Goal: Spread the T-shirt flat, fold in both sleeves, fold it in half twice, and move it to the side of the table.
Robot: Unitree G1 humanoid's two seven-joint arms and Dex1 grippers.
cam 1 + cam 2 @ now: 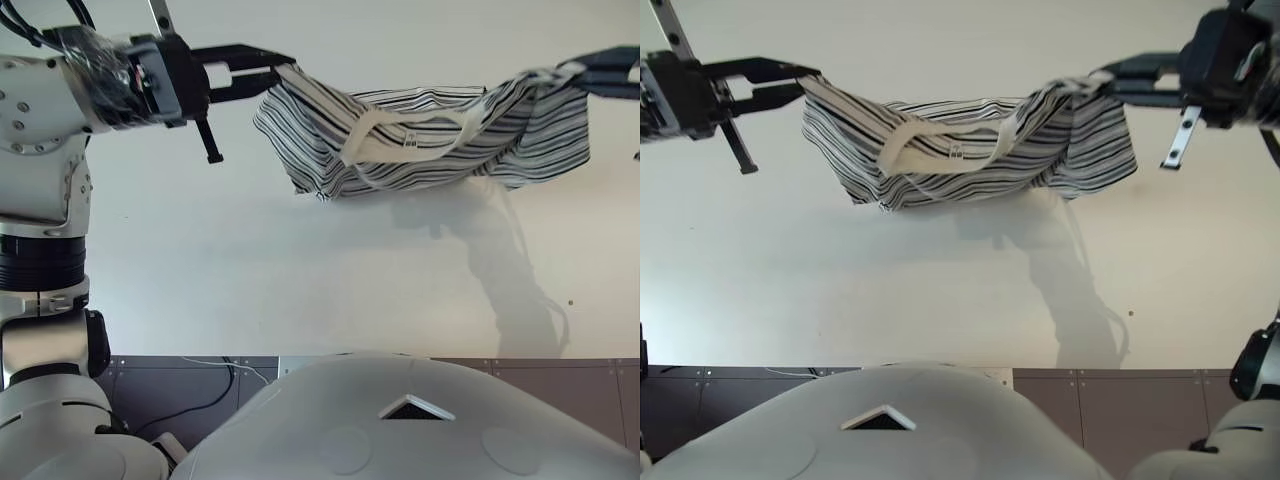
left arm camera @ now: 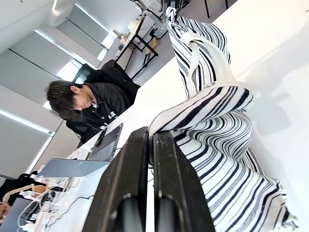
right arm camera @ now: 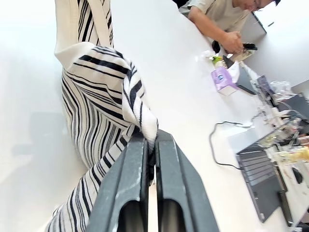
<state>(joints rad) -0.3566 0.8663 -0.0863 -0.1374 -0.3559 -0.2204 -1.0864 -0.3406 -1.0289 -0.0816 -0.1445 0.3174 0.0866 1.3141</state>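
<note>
At the left, an edge of the striped T-shirt (image 1: 430, 150) is pinched in the left gripper (image 1: 272, 76), whose jaws are pressed together on the cloth. The T-shirt is strung between the two grippers over the white table (image 1: 250, 290), sagging in the middle. At the right, a bunched fold of it is clamped in the right gripper (image 1: 1102, 82), whose jaws are likewise closed tight on it.

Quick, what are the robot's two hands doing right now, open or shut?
Left hand: shut, pinching one end of the striped T-shirt.
Right hand: shut, pinching the T-shirt's other end.
</note>
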